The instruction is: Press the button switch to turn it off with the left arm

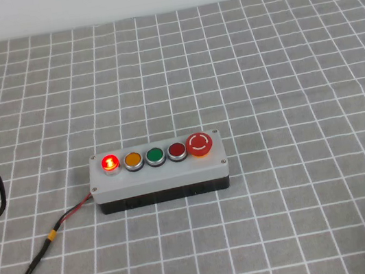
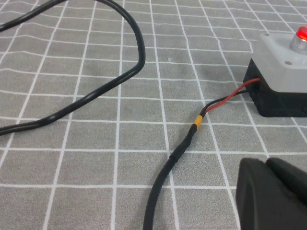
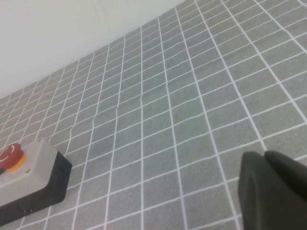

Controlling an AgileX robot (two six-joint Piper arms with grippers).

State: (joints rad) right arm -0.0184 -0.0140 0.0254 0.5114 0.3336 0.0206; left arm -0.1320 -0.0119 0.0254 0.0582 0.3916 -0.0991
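The button switch [image 1: 109,163], round and translucent, glows red.

Left claw [image 2: 273,194] low over cloth, near cable [image 2: 180,148]; button switch [image 2: 301,34] glowing.

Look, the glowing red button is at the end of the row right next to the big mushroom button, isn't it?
Not quite. The high view shows the glowing button switch at the opposite end of the grey box from the mushroom button, with three buttons between them. The left tool and right tool each show only in their own wrist view, away from the box.
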